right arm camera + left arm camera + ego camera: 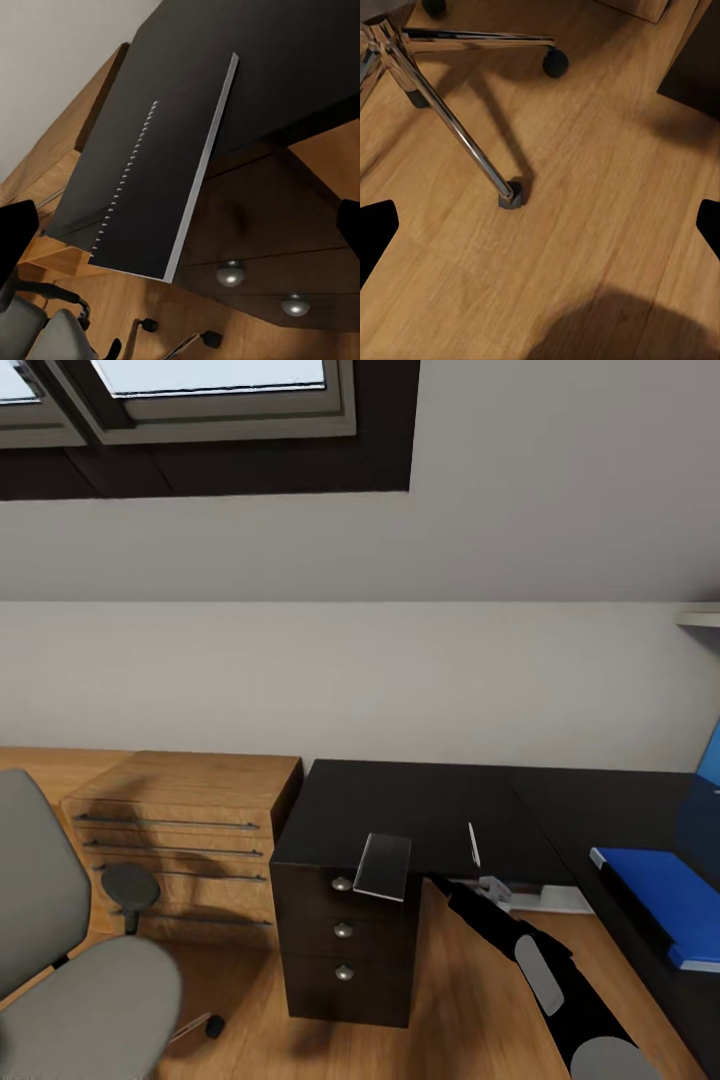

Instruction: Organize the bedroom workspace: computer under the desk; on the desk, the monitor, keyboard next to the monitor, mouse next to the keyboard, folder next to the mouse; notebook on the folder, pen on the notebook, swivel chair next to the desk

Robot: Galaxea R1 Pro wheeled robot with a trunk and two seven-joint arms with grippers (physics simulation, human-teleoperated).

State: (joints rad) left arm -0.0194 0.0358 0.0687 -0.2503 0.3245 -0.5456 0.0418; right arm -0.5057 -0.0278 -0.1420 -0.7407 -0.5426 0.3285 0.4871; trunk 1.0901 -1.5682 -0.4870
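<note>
The black spiral-bound notebook lies at the front edge of the glossy black desk and overhangs the drawer unit. It looms large as the notebook in the right wrist view. My right gripper hovers just off the desk's front edge, to the right of the notebook, open and holding nothing. The thin pale pen rests on the desk close by. On the desk's right wing lies the blue folder. The grey swivel chair stands at the left. My left gripper hangs open above the floor near the chair's chrome base.
A light wooden dresser stands against the wall, left of the desk. One chair castor sits close under my left gripper. Wooden floor runs between the drawer unit and the desk's right wing. A blue panel shows at the far right.
</note>
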